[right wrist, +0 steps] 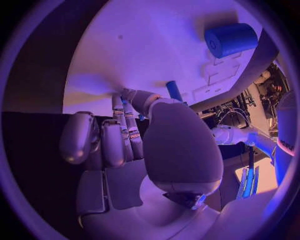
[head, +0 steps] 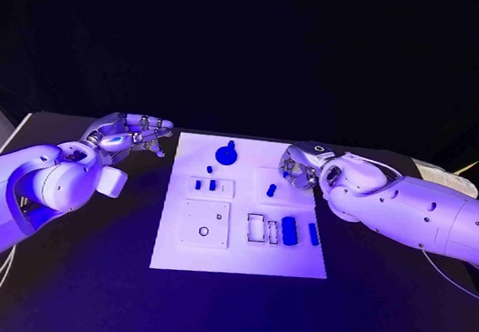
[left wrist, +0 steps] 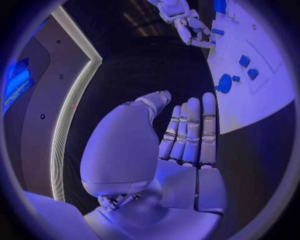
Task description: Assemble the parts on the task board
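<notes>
Black table (head: 87, 294), dark matte top. White task board (head: 242, 258) lies flat on it, roughly centred. Beyond the board's far right corner, at the table edge, something pale and flat (head: 446, 178), possibly papers, too dim to tell.

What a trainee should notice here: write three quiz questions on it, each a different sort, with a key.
1. True or false: the left hand holds a blue part.
2. Which hand reaches over the task board? A) the left hand B) the right hand C) both hands
3. Fill in the blank with near or far: the large round blue part sits at the board's ___ end, seen from the robot.

Key: 1 false, its palm is bare in the left wrist view. 2 B, the left hand is beside the board, over the black table. 3 far.
</notes>
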`<control>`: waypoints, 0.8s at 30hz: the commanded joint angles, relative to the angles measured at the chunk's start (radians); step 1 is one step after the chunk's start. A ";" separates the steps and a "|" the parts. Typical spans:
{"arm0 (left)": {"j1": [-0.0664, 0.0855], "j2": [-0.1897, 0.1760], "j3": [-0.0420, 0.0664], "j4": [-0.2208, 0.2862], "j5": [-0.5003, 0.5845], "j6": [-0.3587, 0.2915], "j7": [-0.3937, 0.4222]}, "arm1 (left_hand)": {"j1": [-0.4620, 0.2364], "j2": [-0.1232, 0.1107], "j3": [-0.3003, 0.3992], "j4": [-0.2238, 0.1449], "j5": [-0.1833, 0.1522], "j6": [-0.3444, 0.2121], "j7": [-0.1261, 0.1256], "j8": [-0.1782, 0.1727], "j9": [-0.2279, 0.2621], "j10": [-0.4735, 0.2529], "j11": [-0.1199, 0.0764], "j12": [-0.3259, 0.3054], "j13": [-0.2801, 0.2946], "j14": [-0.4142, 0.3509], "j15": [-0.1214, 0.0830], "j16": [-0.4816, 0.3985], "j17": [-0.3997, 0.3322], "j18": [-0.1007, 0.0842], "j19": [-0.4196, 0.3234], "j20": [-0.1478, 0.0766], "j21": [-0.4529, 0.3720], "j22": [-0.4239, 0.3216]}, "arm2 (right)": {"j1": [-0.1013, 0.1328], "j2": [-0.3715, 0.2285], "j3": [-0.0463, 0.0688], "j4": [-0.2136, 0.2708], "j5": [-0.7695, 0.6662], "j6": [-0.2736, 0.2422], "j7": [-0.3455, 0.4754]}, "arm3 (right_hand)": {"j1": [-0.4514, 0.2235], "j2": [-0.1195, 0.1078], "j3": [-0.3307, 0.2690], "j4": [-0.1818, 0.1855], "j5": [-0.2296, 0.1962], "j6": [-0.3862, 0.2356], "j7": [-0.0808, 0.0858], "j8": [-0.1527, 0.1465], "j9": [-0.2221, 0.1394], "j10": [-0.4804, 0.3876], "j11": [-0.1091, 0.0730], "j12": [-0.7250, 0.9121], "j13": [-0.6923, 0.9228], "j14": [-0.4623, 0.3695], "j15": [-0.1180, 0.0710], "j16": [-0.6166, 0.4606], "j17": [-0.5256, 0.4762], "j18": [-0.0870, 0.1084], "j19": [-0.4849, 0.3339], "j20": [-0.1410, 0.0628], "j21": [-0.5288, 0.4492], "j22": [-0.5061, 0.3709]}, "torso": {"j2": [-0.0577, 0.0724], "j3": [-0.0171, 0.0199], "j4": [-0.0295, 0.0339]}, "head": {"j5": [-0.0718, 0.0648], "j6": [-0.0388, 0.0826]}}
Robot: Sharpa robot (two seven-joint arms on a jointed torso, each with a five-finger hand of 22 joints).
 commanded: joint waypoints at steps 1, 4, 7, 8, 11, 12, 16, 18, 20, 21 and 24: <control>0.000 0.001 0.001 0.002 0.006 0.005 0.002 | 0.010 0.003 0.004 0.004 0.003 0.004 0.003 0.004 -0.002 0.002 0.001 0.003 -0.001 -0.005 0.000 -0.005 -0.001 0.016 0.003 -0.005 -0.004 -0.001 | -0.011 0.005 -0.006 0.007 -0.040 -0.015 -0.020 | 0.018 0.022 0.020 -0.015 0.003 0.008 -0.001 0.009 0.005 0.019 -0.007 0.004 0.005 0.049 -0.006 0.011 0.007 -0.009 0.000 -0.004 0.017 0.022 | 0.000 0.0001 -0.0002 | 0.001 -0.001; 0.000 0.001 0.001 0.002 0.005 0.005 0.001 | 0.011 0.003 0.005 0.004 0.003 0.004 0.004 0.004 -0.002 0.001 0.001 0.003 -0.001 -0.004 0.000 -0.005 -0.001 0.016 0.004 -0.005 -0.004 -0.001 | -0.012 0.003 -0.006 0.013 -0.045 -0.063 -0.030 | 0.012 0.023 0.026 -0.024 -0.002 0.011 -0.004 0.014 0.009 0.033 -0.011 0.008 0.011 0.048 -0.009 0.009 0.000 -0.012 0.003 -0.006 0.032 0.040 | 0.000 0.0002 0.0003 | 0.000 -0.001; 0.000 0.002 0.001 0.001 0.005 0.006 0.000 | 0.011 0.003 0.005 0.003 0.003 0.004 0.004 0.004 -0.002 0.000 0.001 0.002 -0.002 -0.003 0.000 -0.006 -0.002 0.016 0.005 -0.005 -0.005 -0.002 | -0.012 0.001 -0.005 0.020 -0.042 -0.105 -0.034 | 0.010 0.023 0.028 -0.027 -0.003 0.012 -0.004 0.015 0.011 0.035 -0.012 0.009 0.013 0.048 -0.009 0.010 0.000 -0.013 0.003 -0.006 0.035 0.045 | -0.001 0.0002 0.0002 | 0.000 0.000; 0.000 0.002 0.001 0.000 0.005 0.006 0.000 | 0.012 0.003 0.005 0.003 0.003 0.005 0.004 0.004 -0.002 -0.002 0.002 0.001 -0.003 -0.002 0.000 -0.007 -0.002 0.015 0.006 -0.005 -0.005 -0.002 | -0.012 0.000 -0.005 0.022 -0.040 -0.114 -0.035 | 0.010 0.023 0.028 -0.027 -0.003 0.012 -0.004 0.015 0.011 0.035 -0.012 0.009 0.013 0.048 -0.009 0.010 0.000 -0.013 0.003 -0.006 0.035 0.045 | -0.001 0.0002 0.0002 | 0.000 0.000; -0.001 0.001 0.001 -0.001 0.005 0.007 0.000 | 0.012 0.003 0.005 0.003 0.003 0.005 0.004 0.004 -0.002 -0.002 0.002 0.001 -0.003 -0.002 0.000 -0.007 -0.002 0.015 0.006 -0.005 -0.005 -0.002 | -0.013 -0.005 -0.005 0.030 -0.030 -0.139 -0.035 | 0.009 0.023 0.028 -0.027 -0.003 0.013 -0.005 0.016 0.011 0.036 -0.012 0.009 0.014 0.048 -0.010 0.011 0.000 -0.013 0.003 -0.006 0.036 0.046 | -0.001 0.0001 0.0000 | 0.000 0.000; -0.001 0.001 0.001 -0.001 0.005 0.007 0.000 | 0.013 0.002 0.005 0.003 0.003 0.005 0.005 0.004 -0.002 -0.004 0.002 0.000 -0.004 -0.001 0.000 -0.007 -0.003 0.015 0.007 -0.005 -0.006 -0.003 | -0.013 -0.008 -0.005 0.033 -0.026 -0.146 -0.034 | 0.008 0.023 0.029 -0.028 -0.002 0.013 -0.005 0.016 0.012 0.036 -0.012 0.008 0.014 0.048 -0.010 0.011 0.000 -0.013 0.004 -0.007 0.037 0.047 | 0.000 0.0001 -0.0001 | 0.000 0.000; -0.001 0.000 0.001 -0.003 0.005 0.006 0.000 | 0.013 0.002 0.004 0.003 0.003 0.005 0.005 0.004 -0.002 -0.006 0.002 0.000 -0.004 0.000 0.000 -0.008 -0.003 0.015 0.008 -0.005 -0.006 -0.003 | -0.012 -0.019 -0.004 0.047 -0.009 -0.168 -0.032 | 0.006 0.022 0.030 -0.030 -0.003 0.014 -0.005 0.017 0.013 0.037 -0.013 0.008 0.015 0.048 -0.010 0.012 0.000 -0.013 0.004 -0.007 0.038 0.048 | -0.001 0.0000 -0.0005 | -0.001 0.001; -0.002 -0.001 0.001 -0.004 0.005 0.006 0.000 | 0.013 0.002 0.004 0.003 0.003 0.005 0.005 0.004 -0.002 -0.006 0.002 0.000 -0.004 0.000 0.000 -0.008 -0.003 0.015 0.008 -0.005 -0.006 -0.003 | -0.012 -0.025 -0.002 0.055 0.001 -0.175 -0.030 | 0.006 0.022 0.030 -0.030 -0.003 0.014 -0.005 0.017 0.013 0.037 -0.013 0.008 0.015 0.048 -0.010 0.012 0.000 -0.013 0.004 -0.007 0.038 0.048 | -0.001 -0.0002 -0.0008 | -0.001 0.001; -0.002 -0.002 0.001 -0.004 0.005 0.006 0.000 | 0.014 0.002 0.004 0.003 0.003 0.005 0.005 0.004 -0.002 -0.008 0.003 -0.002 -0.005 0.001 0.001 -0.009 -0.004 0.015 0.009 -0.005 -0.007 -0.004 | -0.011 -0.031 0.001 0.062 0.010 -0.180 -0.029 | 0.006 0.022 0.030 -0.030 -0.003 0.014 -0.005 0.018 0.013 0.037 -0.013 0.008 0.016 0.048 -0.010 0.012 0.000 -0.013 0.004 -0.007 0.039 0.049 | -0.001 0.0001 -0.0009 | -0.001 0.002; -0.002 -0.002 0.001 -0.004 0.005 0.006 0.000 | 0.014 0.002 0.004 0.003 0.003 0.005 0.005 0.004 -0.002 -0.008 0.003 -0.002 -0.005 0.001 0.001 -0.009 -0.004 0.015 0.009 -0.005 -0.007 -0.004 | -0.010 -0.035 0.003 0.067 0.016 -0.183 -0.028 | 0.006 0.022 0.030 -0.030 -0.003 0.014 -0.005 0.018 0.013 0.037 -0.013 0.008 0.016 0.048 -0.010 0.012 0.000 -0.013 0.004 -0.007 0.039 0.049 | -0.001 0.0004 -0.0010 | -0.001 0.002; -0.003 -0.003 0.001 -0.005 0.005 0.006 -0.001 | 0.015 0.002 0.004 0.003 0.003 0.005 0.005 0.004 -0.002 -0.009 0.003 -0.003 -0.006 0.001 0.001 -0.010 -0.004 0.015 0.010 -0.005 -0.007 -0.004 | -0.008 -0.045 0.007 0.080 0.034 -0.186 -0.025 | 0.006 0.022 0.030 -0.030 -0.003 0.014 -0.005 0.018 0.013 0.037 -0.013 0.008 0.016 0.048 -0.010 0.012 0.000 -0.013 0.004 -0.007 0.039 0.049 | -0.001 0.0003 -0.0013 | -0.002 0.004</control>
